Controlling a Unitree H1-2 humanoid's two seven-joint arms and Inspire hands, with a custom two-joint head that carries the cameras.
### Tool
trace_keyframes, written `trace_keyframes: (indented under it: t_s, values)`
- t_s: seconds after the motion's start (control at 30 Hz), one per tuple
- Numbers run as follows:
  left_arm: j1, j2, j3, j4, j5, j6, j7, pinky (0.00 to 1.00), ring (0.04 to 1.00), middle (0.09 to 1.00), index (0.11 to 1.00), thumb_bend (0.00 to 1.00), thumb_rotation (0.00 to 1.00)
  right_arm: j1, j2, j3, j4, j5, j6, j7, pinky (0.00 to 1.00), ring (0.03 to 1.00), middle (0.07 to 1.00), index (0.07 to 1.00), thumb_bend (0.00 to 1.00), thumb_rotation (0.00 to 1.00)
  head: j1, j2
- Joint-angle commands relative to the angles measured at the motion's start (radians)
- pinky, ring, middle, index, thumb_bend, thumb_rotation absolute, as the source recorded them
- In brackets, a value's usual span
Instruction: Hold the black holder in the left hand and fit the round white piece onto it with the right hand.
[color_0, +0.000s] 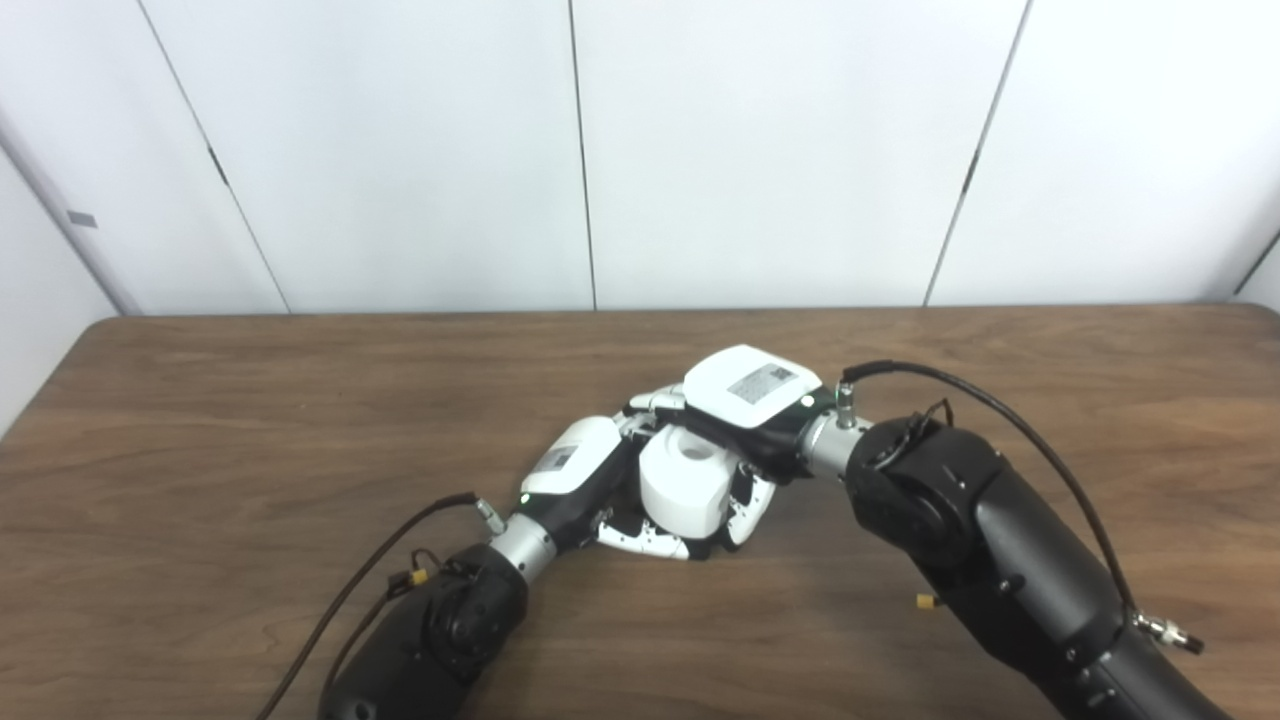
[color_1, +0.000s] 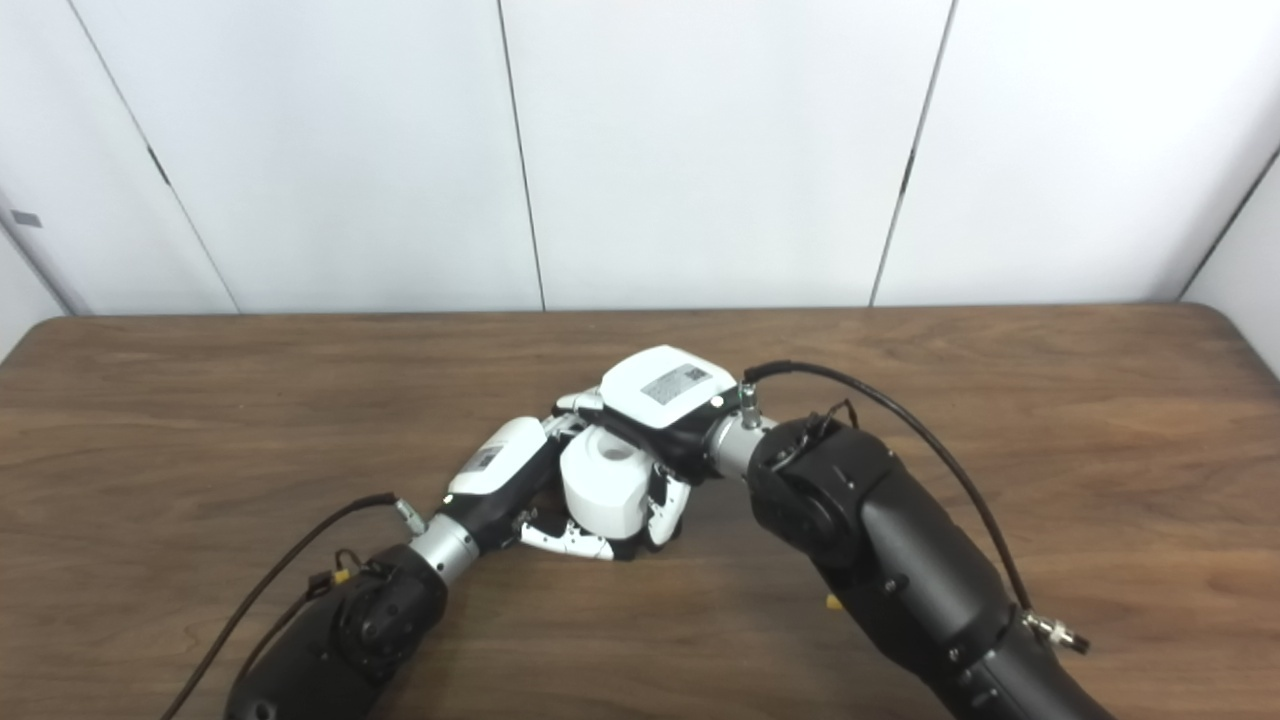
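Both hands meet mid-counter (color_0: 250, 420). Right hand (color_0: 745, 400) fingers wrap round white piece (color_0: 685, 490), steadying it for seating. Left hand (color_0: 580, 470) cupped beneath as brace; black holder hidden, its grip unclear.

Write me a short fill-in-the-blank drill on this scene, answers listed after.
1. The round white piece sits between the left hand and the ____ hand.
2. Both hands meet over a table made of ____.
3. The top of the round white piece shows a round ____.
4. The wall panels behind the table are ____.

Answers: right; wood; hole; white
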Motion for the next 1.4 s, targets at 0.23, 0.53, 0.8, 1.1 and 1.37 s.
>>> trace_keyframes:
  t_s: [0.23,0.53,0.8,1.1,1.37]
  values:
    - [0.072,-0.016,-0.040,0.060,0.010,0.021,-0.047,0.97,1.000,0.949,0.482,0.52,0.06,-0.050,-0.010,-0.042,-0.040,0.016,-0.014,-0.022,0.74,0.808,0.892,0.944,0.92,0.16,-0.011,0.005]
    - [0.063,-0.013,-0.039,0.087,0.010,0.001,-0.038,0.96,1.000,0.943,0.482,0.52,0.06,-0.090,-0.016,-0.096,-0.065,0.023,0.015,0.010,0.71,0.833,0.930,1.000,0.91,0.19,-0.015,0.001]
    - [0.062,-0.012,-0.033,0.097,0.001,-0.013,-0.035,0.97,1.000,0.940,0.482,0.52,0.06,-0.099,-0.037,-0.127,-0.074,0.041,0.016,0.023,0.73,0.828,0.943,1.000,0.95,0.20,-0.020,0.006]
    - [0.058,-0.004,-0.032,0.099,-0.004,-0.016,-0.040,0.96,1.000,0.950,0.482,0.52,0.06,-0.183,-0.129,-0.083,-0.129,0.015,0.127,0.420,0.62,0.863,1.000,1.000,0.99,0.19,-0.030,0.005]
    - [0.064,0.005,-0.027,0.089,-0.013,-0.013,-0.052,0.95,1.000,0.951,0.482,0.52,0.06,-0.234,-0.250,0.004,-0.168,0.053,0.276,0.583,0.61,0.865,1.000,1.000,0.97,0.13,-0.040,0.006]
